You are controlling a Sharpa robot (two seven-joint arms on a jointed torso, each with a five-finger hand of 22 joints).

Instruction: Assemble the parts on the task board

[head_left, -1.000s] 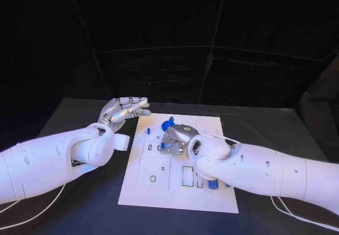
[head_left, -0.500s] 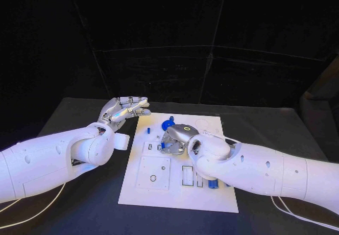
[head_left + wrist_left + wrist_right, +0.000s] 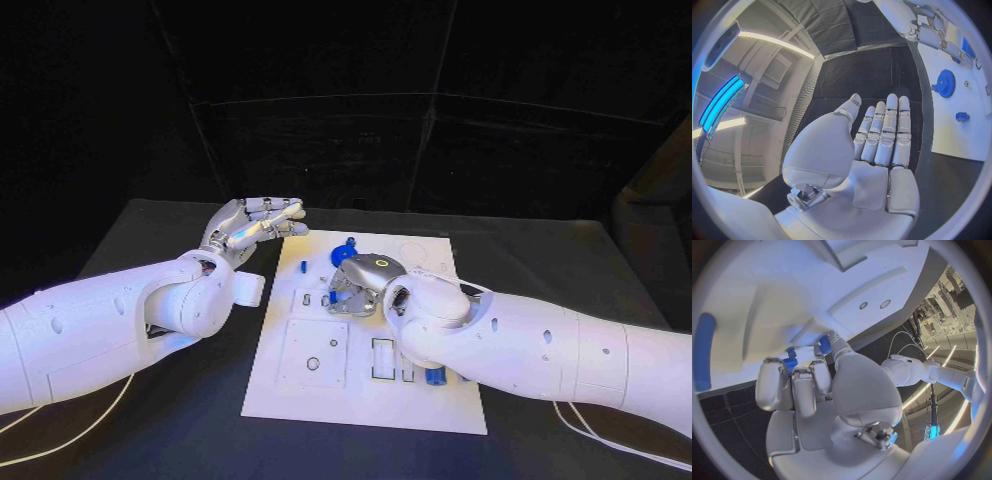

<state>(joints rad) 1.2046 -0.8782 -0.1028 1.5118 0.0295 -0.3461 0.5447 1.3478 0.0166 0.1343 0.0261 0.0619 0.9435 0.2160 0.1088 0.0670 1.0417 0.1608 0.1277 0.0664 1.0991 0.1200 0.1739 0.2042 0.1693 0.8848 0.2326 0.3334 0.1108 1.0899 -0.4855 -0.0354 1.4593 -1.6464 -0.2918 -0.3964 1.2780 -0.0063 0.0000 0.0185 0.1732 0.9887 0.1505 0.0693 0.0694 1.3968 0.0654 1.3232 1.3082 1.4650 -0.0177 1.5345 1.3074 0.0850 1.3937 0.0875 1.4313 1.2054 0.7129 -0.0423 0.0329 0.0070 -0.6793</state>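
Note:
The white task board [image 3: 361,400] lies in the middle of the black table. My right hand [image 3: 358,285] is low over the board's middle, fingers curled around a small blue part [image 3: 790,362] held at the fingertips against the board [image 3: 767,300]. A second blue bit [image 3: 825,345] shows by the thumb. My left hand [image 3: 260,225] hovers beyond the board's far left corner, holding nothing, its fingers [image 3: 886,130] straight and side by side. A blue gear [image 3: 343,252] sits on the board's far part, also seen as the gear [image 3: 945,82]. A small blue peg [image 3: 304,267] lies near the left edge.
Two more blue parts [image 3: 434,376] lie beside the slots at the board's near right. A long blue piece [image 3: 703,350] lies on the board off to one side of my right hand. Recessed cutouts [image 3: 313,353] mark the board's near left. Dark table surrounds the board.

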